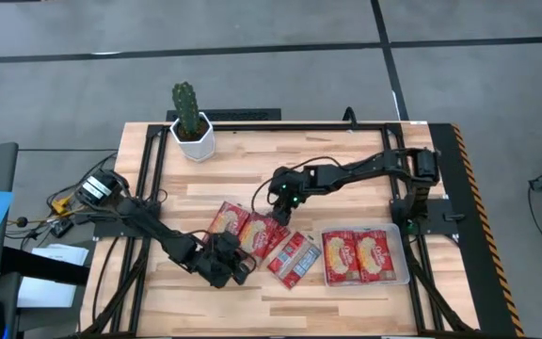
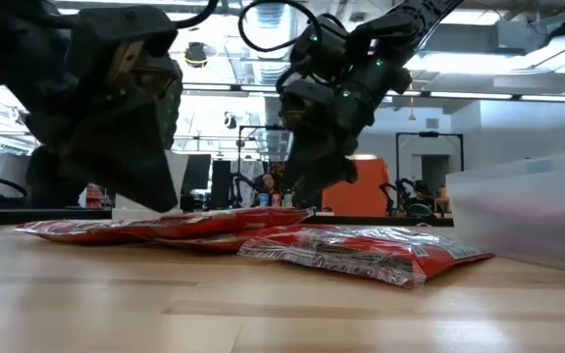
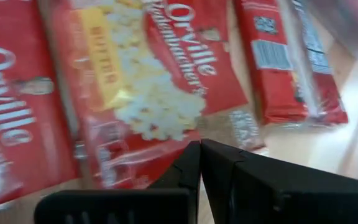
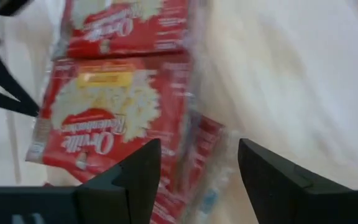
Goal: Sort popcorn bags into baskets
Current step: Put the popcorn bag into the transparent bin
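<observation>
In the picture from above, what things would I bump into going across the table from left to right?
Left arm's dark tool → red foil popcorn bags lying loose on the wood → right arm's dark tool → clear frosted plastic tray holding two more red popcorn bags.

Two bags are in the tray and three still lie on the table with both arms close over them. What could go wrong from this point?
The loose popcorn bags overlap, so the open right gripper might pinch two at once or drag a neighbour along.

The shut left gripper sits by the same pile; the arms could bump if both move in.

The tray already holds two bags side by side, so another may land on top and slide off.
</observation>
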